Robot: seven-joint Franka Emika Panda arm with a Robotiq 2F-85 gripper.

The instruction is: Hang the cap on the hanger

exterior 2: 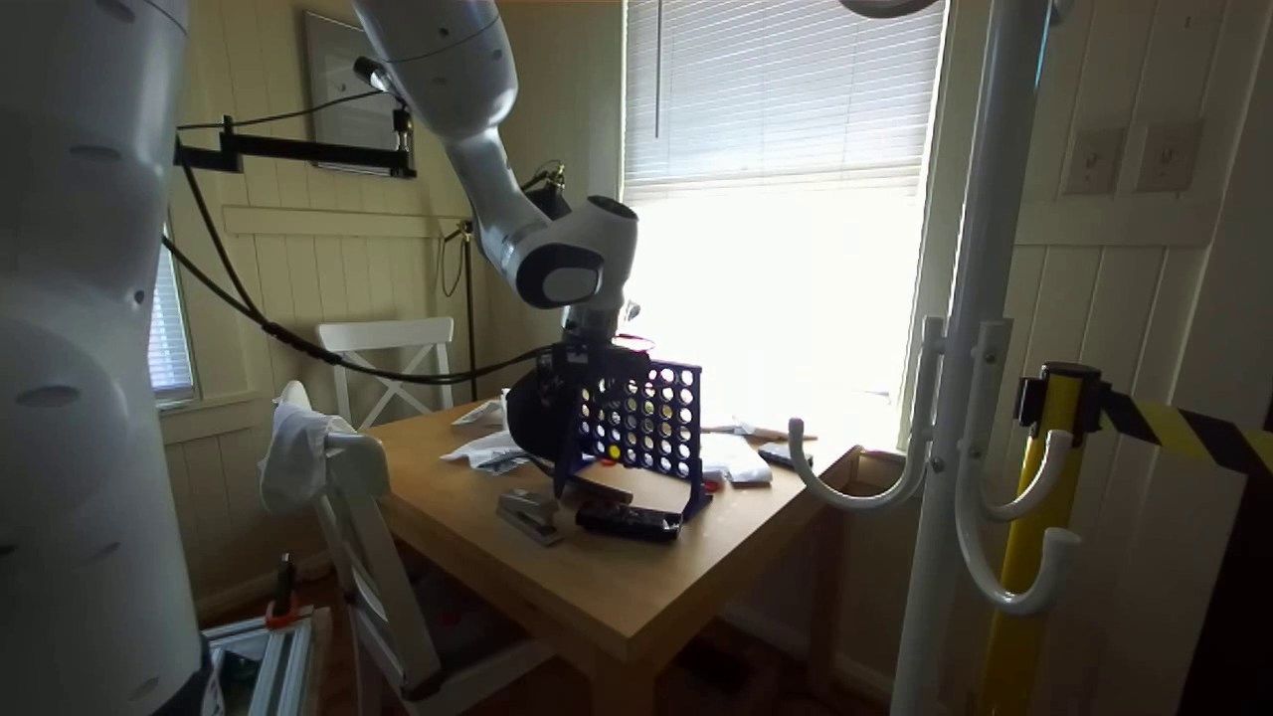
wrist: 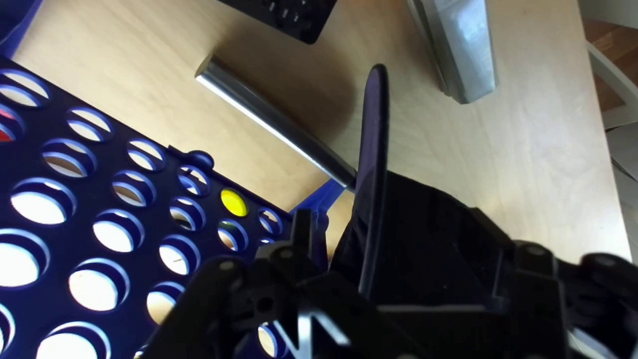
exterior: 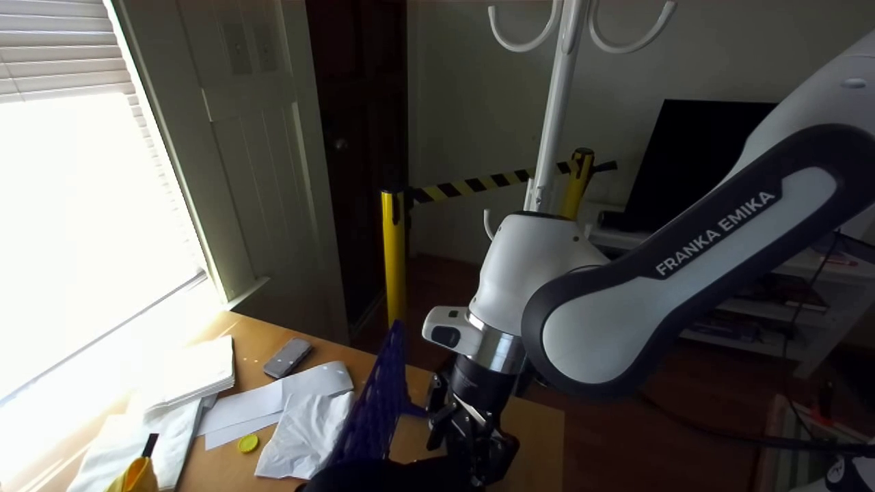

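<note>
We look in beside a bright window [exterior 2: 776,298], where the white robot arm [exterior: 595,335] leans over a wooden bench [exterior 2: 636,577], its pincer [wrist: 391,224] low at the black cap [wrist: 428,234]. In the wrist view, we see the pincer's fingers [wrist: 301,230] stand apart on either side of the dark cloth, toward 9 and 3 o'clock; whether they pinch it we cannot tell, black being lost against black. The cap's brim [wrist: 374,134] points to 12 o'clock, nearly edge-on to us, and overlaps a metal rod [wrist: 276,127] running off toward 10 o'clock. At 9 o'clock from the cap stands a blue grid board [wrist: 157,214], a yellow disc [wrist: 234,202] in its lattice. In an exterior view, we find the cap's rounded dome at 8 o'clock from the pincer, though we cannot say whether it touches the bench; a grey stapler [exterior 2: 532,512] lies at 6 o'clock from the cap, and a black remote-like bar [exterior 2: 629,521] between 4 and 5 o'clock. Across the bench in an exterior view, we spot white papers [exterior: 249,406] toward 9 o'clock from the pincer. In both exterior views, the white hanger [exterior 2: 980,249] stands well apart from the cap; in an exterior view we have it at 3 o'clock, a yellow post [exterior 2: 1066,408] showing just behind its lower hooks [exterior 2: 860,500].
</note>
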